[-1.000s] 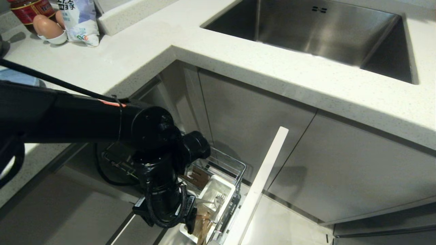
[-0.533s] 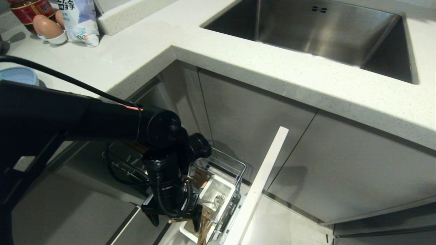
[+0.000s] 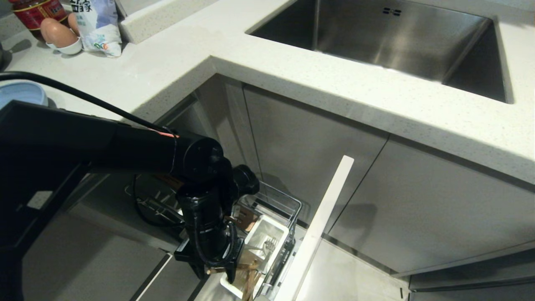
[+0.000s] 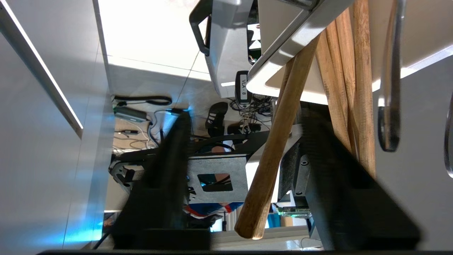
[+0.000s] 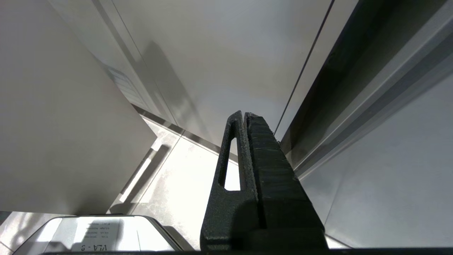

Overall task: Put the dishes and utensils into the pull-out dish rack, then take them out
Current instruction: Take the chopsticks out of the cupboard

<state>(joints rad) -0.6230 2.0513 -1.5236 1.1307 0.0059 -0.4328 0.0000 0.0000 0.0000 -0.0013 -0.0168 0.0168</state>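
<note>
Reaching down into the rack (image 3: 273,200), the left tool (image 3: 217,271) straddles wooden chopsticks (image 4: 274,152); its fingers (image 4: 170,166) stand apart on either side, and whether they touch the sticks cannot be told. The arm hides most of the tool from the head. More chopsticks (image 4: 354,92) lean in the white cutlery box (image 3: 267,234), their lower ends hidden. A blue dish (image 3: 23,92) on the worktop (image 3: 167,62) is cut off at the edge. The right tool (image 5: 246,141) hangs closed, empty, near the cabinet.
</note>
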